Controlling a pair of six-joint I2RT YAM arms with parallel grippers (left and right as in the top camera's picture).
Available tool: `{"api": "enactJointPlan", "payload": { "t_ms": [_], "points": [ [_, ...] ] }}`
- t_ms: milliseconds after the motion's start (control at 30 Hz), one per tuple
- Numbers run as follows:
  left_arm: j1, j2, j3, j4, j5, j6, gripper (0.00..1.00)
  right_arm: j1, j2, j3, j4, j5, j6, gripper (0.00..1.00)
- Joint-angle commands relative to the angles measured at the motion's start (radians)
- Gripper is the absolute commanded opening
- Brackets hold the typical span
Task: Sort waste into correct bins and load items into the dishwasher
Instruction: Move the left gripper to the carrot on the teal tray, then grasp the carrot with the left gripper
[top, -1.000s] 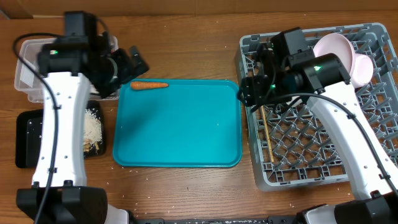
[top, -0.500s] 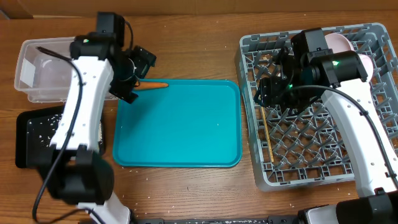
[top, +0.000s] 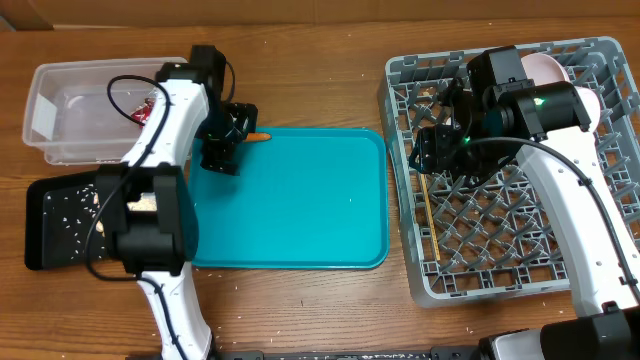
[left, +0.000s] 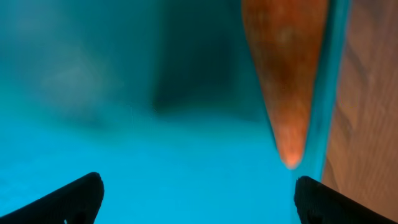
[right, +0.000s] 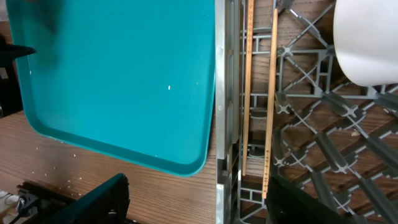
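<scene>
One carrot (left: 283, 68) lies just ahead of the left gripper (left: 198, 200), off toward the finger on the right of the wrist view and hard against the raised rim of the teal tray (left: 124, 130). The gripper's fingers are spread wide and hold nothing.

That rim is my worry. If I close from here, the right-hand finger could land on the rim or on the bare table (left: 367, 93) beyond it, so I would pinch plastic instead of the carrot. The carrot is tapered and looks slick, so a squeeze near its tip could also shoot it off the tray. If it lifts cleanly, I judge it belongs with the food scraps in the black tray (top: 45, 225), behind the gripper and well apart from it (the clear tub (top: 60, 135) seems to be for wrappers).

Across the table, the right gripper (right: 199, 204) hangs spread and empty above the dish rack (right: 348, 143). The chopsticks (right: 272, 93) lie below it along the rack's left wall, and a white bowl (right: 367, 37) sits further ahead to its right.

Much is hidden. The carrot's thick end runs out of the blurred wrist view, and from overhead the left arm (top: 165, 120) covers all but an orange sliver. The right arm screens part of the rack's dishes.
</scene>
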Motion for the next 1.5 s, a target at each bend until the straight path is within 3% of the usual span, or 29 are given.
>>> {"api": "enactJointPlan", "payload": {
  "t_ms": [0,333,433,467,500,567,667,967,1033,1467],
  "points": [
    [0.0,0.062,-0.008,0.021,-0.068,-0.022,1.0,-0.001,-0.008,0.018,0.001,0.003,0.001,0.73],
    [0.0,0.11,-0.008,0.034,-0.147,-0.022,0.98,-0.001,-0.008,0.018,0.002,0.003,0.001,0.73],
    [0.001,0.11,-0.008,0.032,-0.153,-0.01,0.84,-0.001,-0.008,0.018,0.002,0.003,0.001,0.73],
    [0.001,0.11,-0.008,0.032,-0.161,-0.006,0.75,-0.001,-0.008,0.018,0.002,0.003,0.001,0.73],
    [0.001,0.11,-0.008,0.032,-0.172,0.015,0.58,-0.001,-0.008,0.018,0.002,0.003,0.001,0.73],
    [0.001,0.11,-0.008,0.032,-0.172,0.042,0.44,-0.001,-0.008,0.018,0.002,0.003,0.001,0.73],
    [0.001,0.11,-0.008,0.032,-0.172,0.077,0.35,-0.001,-0.008,0.018,0.002,0.003,0.001,0.73],
    [0.001,0.11,-0.008,-0.027,-0.174,0.08,0.2,-0.001,-0.008,0.018,0.002,0.003,0.001,0.73],
    [0.001,0.11,-0.008,-0.042,-0.175,0.087,0.04,-0.001,-0.008,0.018,0.002,0.003,0.001,0.73],
    [0.003,0.11,-0.008,-0.057,-0.246,0.098,0.04,-0.001,-0.008,0.018,0.002,0.003,0.001,0.73]
  ]
}}
